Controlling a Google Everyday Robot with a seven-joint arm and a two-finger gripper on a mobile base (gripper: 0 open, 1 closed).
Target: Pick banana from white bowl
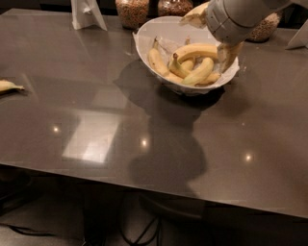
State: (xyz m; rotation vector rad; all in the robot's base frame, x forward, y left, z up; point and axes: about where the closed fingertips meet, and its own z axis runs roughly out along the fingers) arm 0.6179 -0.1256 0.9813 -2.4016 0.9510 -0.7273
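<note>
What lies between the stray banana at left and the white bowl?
Bare tabletop only, in the camera view; the gripper hangs over the white bowl at its right side.

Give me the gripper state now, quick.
Gripper: mostly open, though whether it is moving cannot be told; it hangs at the right rim of the white bowl, beside the bananas.

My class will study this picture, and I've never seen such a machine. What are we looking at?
One camera looks down on a dark grey table. The pale shape at top right is a robot arm; its claw hangs over the right side of a wide white paper-lined bowl of yellow bananas. It grips nothing yet. A single loose banana lies at the table's left edge; glass jars of grain stand behind the bowl.
</note>
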